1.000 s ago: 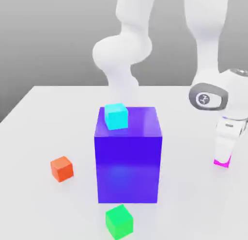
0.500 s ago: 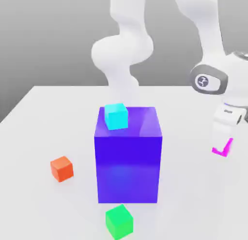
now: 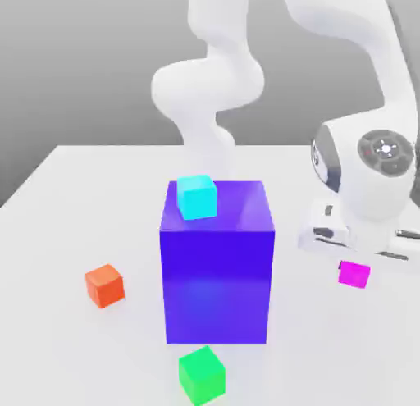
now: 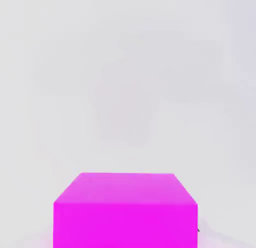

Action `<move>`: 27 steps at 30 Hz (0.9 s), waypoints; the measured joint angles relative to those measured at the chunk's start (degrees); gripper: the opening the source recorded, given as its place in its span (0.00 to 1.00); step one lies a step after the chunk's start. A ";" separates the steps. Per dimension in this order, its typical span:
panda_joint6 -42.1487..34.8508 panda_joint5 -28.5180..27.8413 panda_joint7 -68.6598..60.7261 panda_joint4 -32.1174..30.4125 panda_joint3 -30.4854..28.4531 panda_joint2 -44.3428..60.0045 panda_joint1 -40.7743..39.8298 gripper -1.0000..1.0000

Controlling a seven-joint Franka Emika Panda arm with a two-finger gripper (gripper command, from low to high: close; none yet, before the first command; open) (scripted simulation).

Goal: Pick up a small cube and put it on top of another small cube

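Orange-red cube [image 3: 105, 285] sits on the white counter [image 3: 66, 216] toward the exterior view's left, apart from the rest. Green cube [image 3: 202, 374] sits on the counter nearest the camera, just in front of the big blue-violet cube [image 3: 216, 273], not touching as far as visible. Big blue-violet cube stands mid-counter, upright; a cyan cube [image 3: 197, 196] rests on its top face toward the exterior view's left. White arm [image 3: 213, 84] rises behind the big cube and arcs over to the exterior view's right, where the wrist and hand body hang low. Small magenta-pink cube [image 3: 354, 274] is on the exterior view's right of the big cube, well apart from it, directly under the hand body and tucked at the claw [image 3: 358, 265]. It looks to be off the counter, though cannot tell for sure. Claw fingers are hidden by the hand body and the cube, so cannot tell how far apart they are or whether they grip the cube. In the hand view the small magenta-pink cube [image 4: 125, 212] sits close to the camera, top and one side face visible, pale counter behind it.
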 joint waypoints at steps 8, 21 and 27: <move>-7.17 18.27 20.05 6.40 -4.66 2.77 -6.77 0.00; -8.41 25.75 49.41 13.30 -12.27 5.57 -13.48 0.00; -0.01 12.34 65.90 10.49 -18.93 5.81 -11.61 0.00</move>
